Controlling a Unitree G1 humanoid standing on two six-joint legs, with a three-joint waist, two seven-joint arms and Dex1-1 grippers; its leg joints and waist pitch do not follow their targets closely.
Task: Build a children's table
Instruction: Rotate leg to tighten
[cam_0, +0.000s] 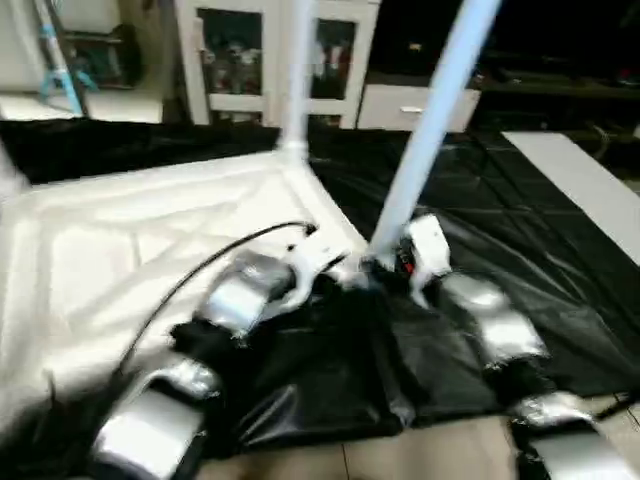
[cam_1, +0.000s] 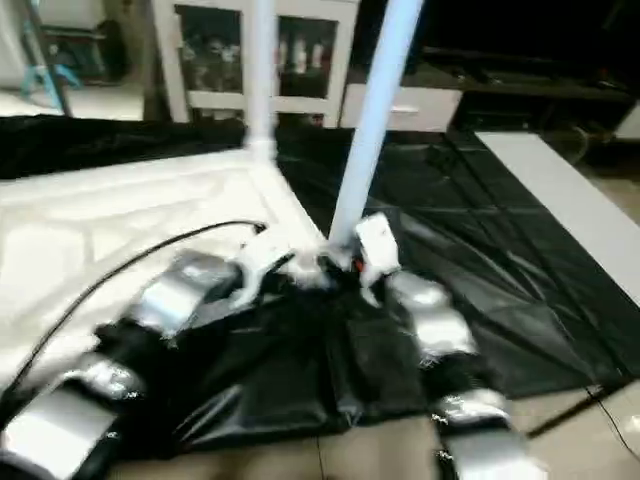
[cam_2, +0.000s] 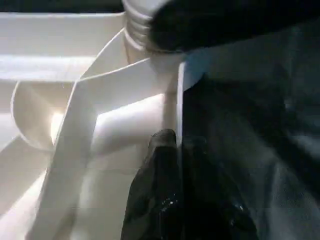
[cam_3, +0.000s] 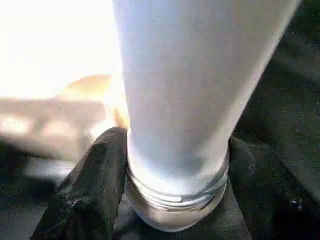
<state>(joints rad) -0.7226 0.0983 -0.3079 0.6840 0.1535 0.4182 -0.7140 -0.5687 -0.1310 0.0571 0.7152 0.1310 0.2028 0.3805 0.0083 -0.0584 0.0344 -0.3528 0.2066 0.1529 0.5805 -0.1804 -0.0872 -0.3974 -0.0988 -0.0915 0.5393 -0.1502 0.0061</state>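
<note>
Both silver forearms reach forward: the right end effector (cam_3: 175, 175) clamps a long white tube leg (cam_0: 425, 130) near its threaded base, the left end effector (cam_2: 177, 150), fingers together, meets the white plastic ribbed tabletop's (cam_0: 130, 250) corner, blurred.

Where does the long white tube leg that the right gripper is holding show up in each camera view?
Left eye view: long white tube leg slants from top right to centre.
Right eye view: leg centre top.
Left wrist view: threaded end at top.
Right wrist view: leg between the right gripper fingers.
Shared landmark: white plastic table top corner.
</note>
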